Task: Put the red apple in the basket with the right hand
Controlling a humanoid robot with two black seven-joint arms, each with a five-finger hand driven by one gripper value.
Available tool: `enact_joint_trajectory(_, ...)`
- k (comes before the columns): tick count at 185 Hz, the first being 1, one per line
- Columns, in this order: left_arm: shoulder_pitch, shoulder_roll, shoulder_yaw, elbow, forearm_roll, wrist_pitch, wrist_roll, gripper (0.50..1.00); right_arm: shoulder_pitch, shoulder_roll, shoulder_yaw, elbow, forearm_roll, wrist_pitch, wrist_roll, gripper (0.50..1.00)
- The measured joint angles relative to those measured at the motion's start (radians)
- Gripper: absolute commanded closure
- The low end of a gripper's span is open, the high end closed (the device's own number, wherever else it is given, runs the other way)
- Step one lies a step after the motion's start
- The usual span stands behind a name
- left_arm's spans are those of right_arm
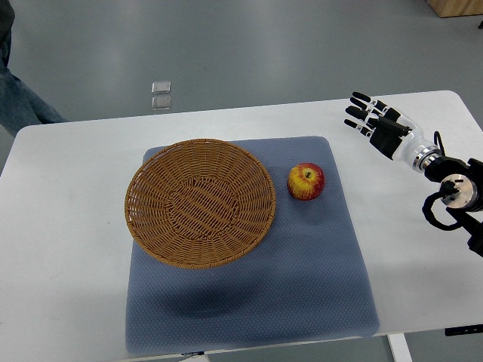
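Apple [306,182] sits on a blue-grey mat [302,279] right of the frame's centre, upright, red with a yellow patch facing the camera. It lies just beside the right rim of the wicker basket [200,202], apart from it by a narrow strip of mat. The basket is shallow, round and holds nothing; it covers the left half of the mat. Mat and basket rest on a white surface [68,286].

In this 1 top view, the right hand [376,121] hovers in the upper right of the frame, well apart from the apple, its arm coming in from the right edge. Its fingers [361,97] are spread and extended toward the upper left, and it grips nothing. No left hand shows. At the upper left edge a bit of a person's trouser leg [19,102] stands on the grey floor. 2 small clear squares [161,94] lie on the floor beyond the surface.

Judging from this layout, the reach has not begun, so the whole task is ahead. The apple is round and smooth, so a hand closing off-centre could nudge it and send it rolling across the mat, perhaps toward the lower right. With the basket rim so close on the apple's left, fingers going round that side may catch the wicker and shove the light basket away. A release made too high could also let the apple bounce out over the low rim.

No brand, label or readable writing shows anywhere.
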Motion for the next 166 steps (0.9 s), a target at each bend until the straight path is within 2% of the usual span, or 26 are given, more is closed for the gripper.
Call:
enact_joint_trajectory(78,0.001,0.000,-0.006,0.002,-0.002,0.000,0.000,0.500,-0.005,-0.002,-0.002,0.000,0.000,0.025,0.002,0.576)
enact_joint_trajectory(166,0.001,0.000,-0.002,0.002,-0.002,0.001,0.000,0.500,-0.007,-0.040,-0.002,-0.006,0.000,0.141,0.002,0.576)
